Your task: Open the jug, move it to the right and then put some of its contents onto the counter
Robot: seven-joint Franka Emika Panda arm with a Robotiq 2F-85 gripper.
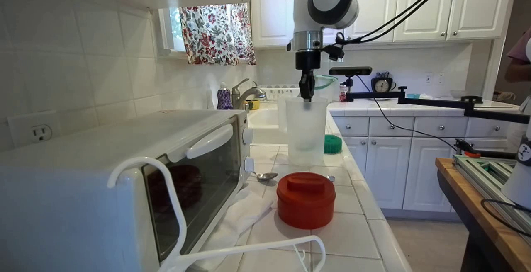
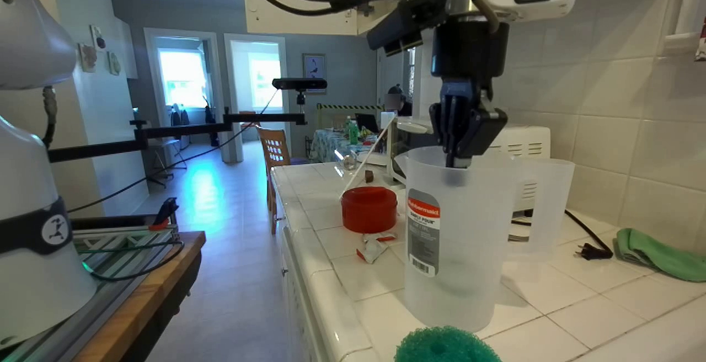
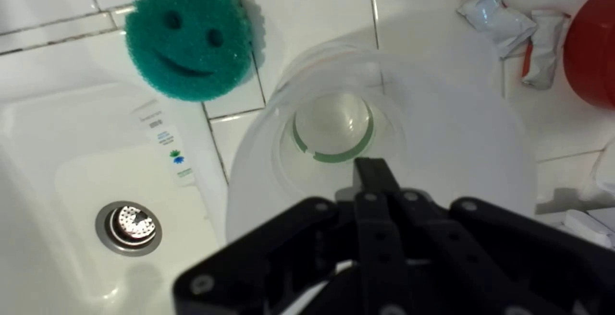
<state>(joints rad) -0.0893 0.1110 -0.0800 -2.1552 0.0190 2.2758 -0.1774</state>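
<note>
Tiled counter bears the uncapped jug, red lid nearby; the clenched gripper points into the jug's mouth.

Frosted plastic, glossy tile, shiny metal
The jug is translucent plastic, matt and frosted, with a smooth label; the red lid looks like plastic with a soft sheen. The worktop is smooth, glossy tile, and the sink is smooth and shiny too. The green scrubber is rough and porous, the spoon polished metal, the wrappers crinkled and glossy. The green towel is matt cloth, the curtain cloth, the chair wood, and the jaws matt.
</note>
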